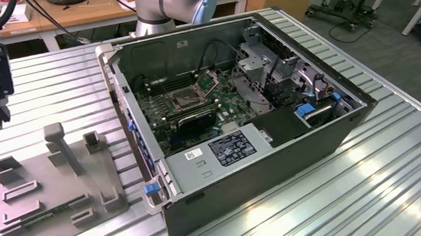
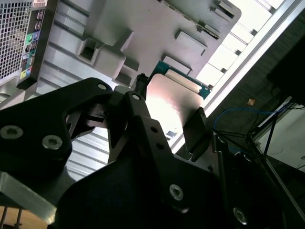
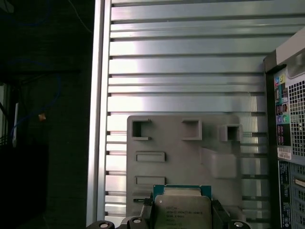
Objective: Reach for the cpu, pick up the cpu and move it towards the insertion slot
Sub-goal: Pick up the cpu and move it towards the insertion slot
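Gripper [image 3: 182, 218] is clamped on the cpu [image 3: 181, 206], pinching two opposite edges and holding it clear above the grey fixture plate [image 3: 183, 152] on the tabletop [image 3: 181, 71]. The insertion slot [image 1: 185, 100] lies well away from the gripper, inside the open computer case [image 1: 273, 158].

The cpu [image 3: 181, 210] is silvery, teal-edged; the fixture plate [image 3: 183, 160] grey; the motherboard [image 1: 156, 109] green.

The pincer [image 3: 182, 215] clamps the cpu [image 3: 182, 206] by its edges over the grey fixture plate [image 3: 181, 160] on the ribbed table [image 3: 181, 71].
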